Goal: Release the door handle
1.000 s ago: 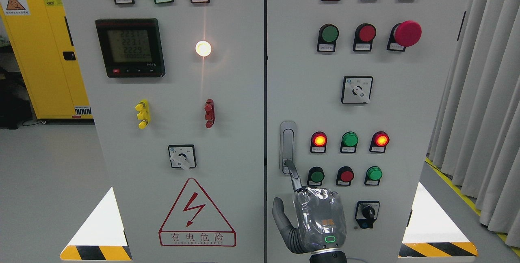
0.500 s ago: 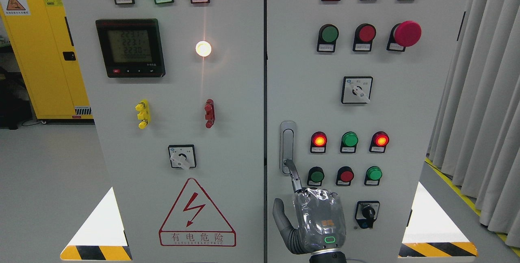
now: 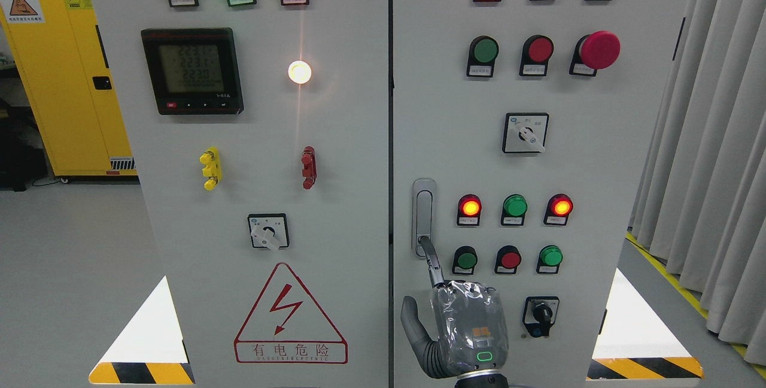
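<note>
The silver door handle (image 3: 423,215) stands upright in its recess at the left edge of the right cabinet door (image 3: 598,184). My right hand (image 3: 416,269) comes up from the bottom edge, its back wrapped in clear plastic. Its index finger (image 3: 429,259) points up, and the tip touches the handle's lower end. The thumb (image 3: 412,316) sticks out to the left; the other fingers are curled out of sight behind the palm. Nothing is grasped. My left hand is not in view.
Lit and unlit push buttons (image 3: 514,205) sit just right of the handle, with a key switch (image 3: 542,315) near the hand. The left door (image 3: 239,184) carries a meter (image 3: 191,70) and a rotary switch (image 3: 268,231). Curtains (image 3: 706,136) hang at the right; a yellow cabinet (image 3: 60,76) stands behind at the left.
My right hand has sunk a little and shifted slightly left. The index fingertip stays at the handle's lower end.
</note>
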Controlling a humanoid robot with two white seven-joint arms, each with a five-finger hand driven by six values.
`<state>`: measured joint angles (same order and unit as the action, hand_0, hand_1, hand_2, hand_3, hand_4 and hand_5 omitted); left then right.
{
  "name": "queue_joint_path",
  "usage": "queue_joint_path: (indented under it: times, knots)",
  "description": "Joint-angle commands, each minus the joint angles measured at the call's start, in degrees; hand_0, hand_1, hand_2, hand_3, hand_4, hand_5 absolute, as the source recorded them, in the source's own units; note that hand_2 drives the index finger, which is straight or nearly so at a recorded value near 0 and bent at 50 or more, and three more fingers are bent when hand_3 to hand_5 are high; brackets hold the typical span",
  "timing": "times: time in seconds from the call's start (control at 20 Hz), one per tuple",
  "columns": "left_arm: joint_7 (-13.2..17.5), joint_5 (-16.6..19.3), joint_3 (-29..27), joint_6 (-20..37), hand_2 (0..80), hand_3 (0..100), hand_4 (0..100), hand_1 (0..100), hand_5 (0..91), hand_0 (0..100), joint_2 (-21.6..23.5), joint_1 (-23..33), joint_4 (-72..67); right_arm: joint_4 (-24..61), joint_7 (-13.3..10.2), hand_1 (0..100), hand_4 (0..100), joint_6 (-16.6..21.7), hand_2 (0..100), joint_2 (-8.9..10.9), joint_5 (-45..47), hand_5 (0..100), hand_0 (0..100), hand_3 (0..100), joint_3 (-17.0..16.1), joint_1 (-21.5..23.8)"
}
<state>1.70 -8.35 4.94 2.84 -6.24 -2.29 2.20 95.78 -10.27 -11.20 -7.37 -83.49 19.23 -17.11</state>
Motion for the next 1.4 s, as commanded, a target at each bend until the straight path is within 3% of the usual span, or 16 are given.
queue_joint_path:
  times: [0.0, 1.35]
  knots:
    - [-0.03, 0.0, -0.01, 0.07, 0.0, 0, 0, 56, 0.0, 12, 0.0, 0.0, 0.0, -0.07, 0.25, 37, 100, 0.04, 0, -0.01, -0.1, 100, 68, 100, 0.1, 0.06]
    - [-0.03, 0.0, 0.07, 0.07, 0.0, 0, 0, 56, 0.0, 12, 0.0, 0.0, 0.0, 2.65, -0.37, 37, 100, 0.3, 1, -0.01, 0.26, 100, 68, 100, 0.37, 1.73]
